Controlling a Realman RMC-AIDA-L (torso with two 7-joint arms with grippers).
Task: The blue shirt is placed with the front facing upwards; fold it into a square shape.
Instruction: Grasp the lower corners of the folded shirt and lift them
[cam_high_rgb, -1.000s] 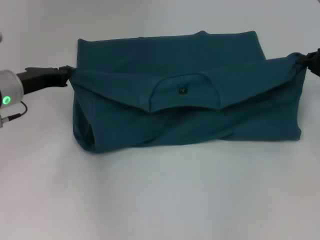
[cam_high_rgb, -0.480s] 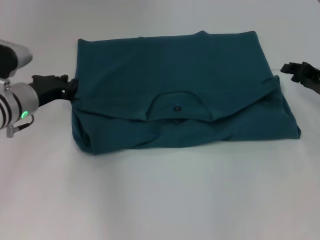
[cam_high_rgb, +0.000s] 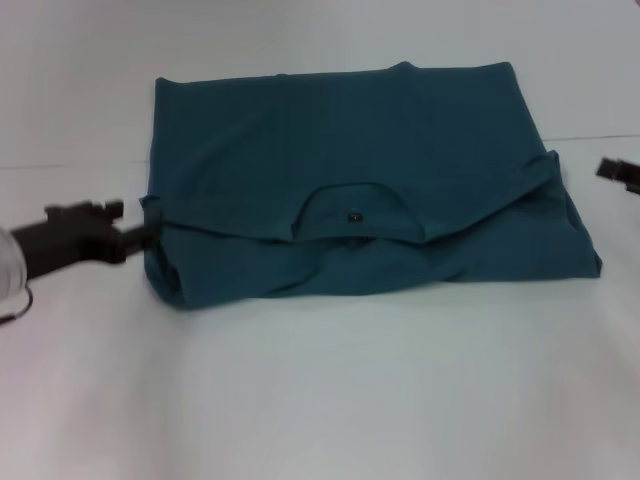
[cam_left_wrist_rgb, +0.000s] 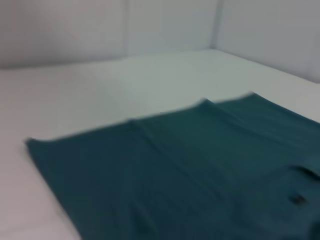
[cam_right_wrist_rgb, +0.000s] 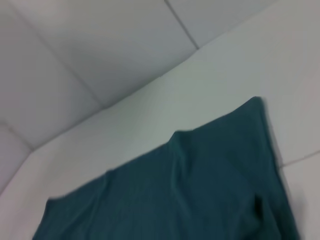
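The blue shirt (cam_high_rgb: 370, 150) lies flat on the white table (cam_high_rgb: 320, 400), folded into a wide rectangle. Its collar flap is turned down over the front half, with a small dark label (cam_high_rgb: 352, 215) showing. My left gripper (cam_high_rgb: 140, 235) sits low at the shirt's left edge, its tip above the cloth there. My right gripper (cam_high_rgb: 615, 172) shows only partly at the far right, apart from the shirt's right edge. The left wrist view looks across the shirt (cam_left_wrist_rgb: 200, 165) and its label (cam_left_wrist_rgb: 298, 199). The right wrist view shows the far part of the shirt (cam_right_wrist_rgb: 200, 185).
White walls (cam_right_wrist_rgb: 100, 60) rise behind the table. Bare tabletop stretches in front of the shirt and on both sides of it.
The folded-over front half has settled flat on the shirt. My left gripper has dropped toward the near left corner. My right gripper has let go and drawn away to the right.
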